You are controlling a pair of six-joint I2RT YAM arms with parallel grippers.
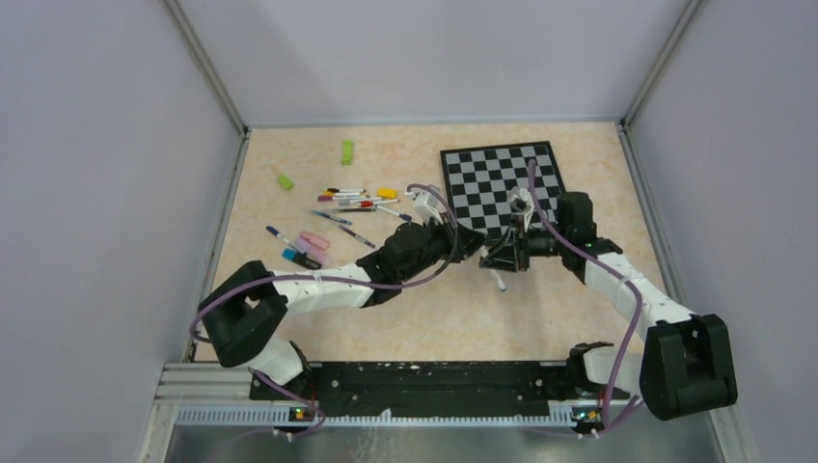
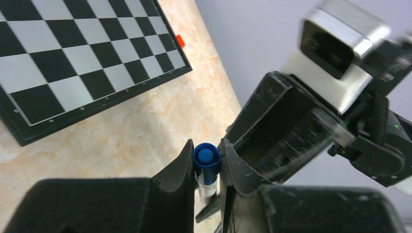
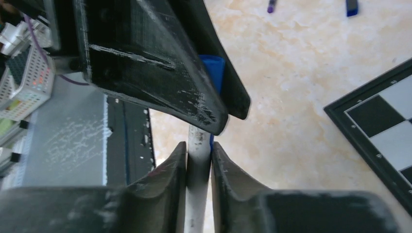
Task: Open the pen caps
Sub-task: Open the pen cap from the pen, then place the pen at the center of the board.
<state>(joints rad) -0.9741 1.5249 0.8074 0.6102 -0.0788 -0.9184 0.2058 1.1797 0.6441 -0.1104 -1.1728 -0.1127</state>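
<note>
Just off the chessboard's point(image 1: 487, 178) near left corner, a single pen point(image 1: 499, 281) is held between both arms above the table point(image 1: 434, 323). The left gripper point(image 2: 208, 151) is clamped on the blue cap point(image 2: 206, 159), with a finger pressed against either side of it. The right gripper point(image 3: 198, 148) is closed on the pen's white barrel point(image 3: 198, 167), close below the cap. The seam between cap and barrel is hidden behind the left fingers in the right wrist view, so it cannot be told for certain whether the cap is seated or already loosened.

The step in hand is judged to be the pulling-off of this cap. It would be done best by a straight draw along the pen's axis, with the two grips moved directly apart. A sideways bend should be avoided, since the slim barrel could be levered through the right fingers. Both grips should be held firm until the cap is seen free, and the cap released only once it is clear of the nib. The other pens point(image 1: 352, 203) are seen scattered to the left of the chessboard, well apart from the grippers.
</note>
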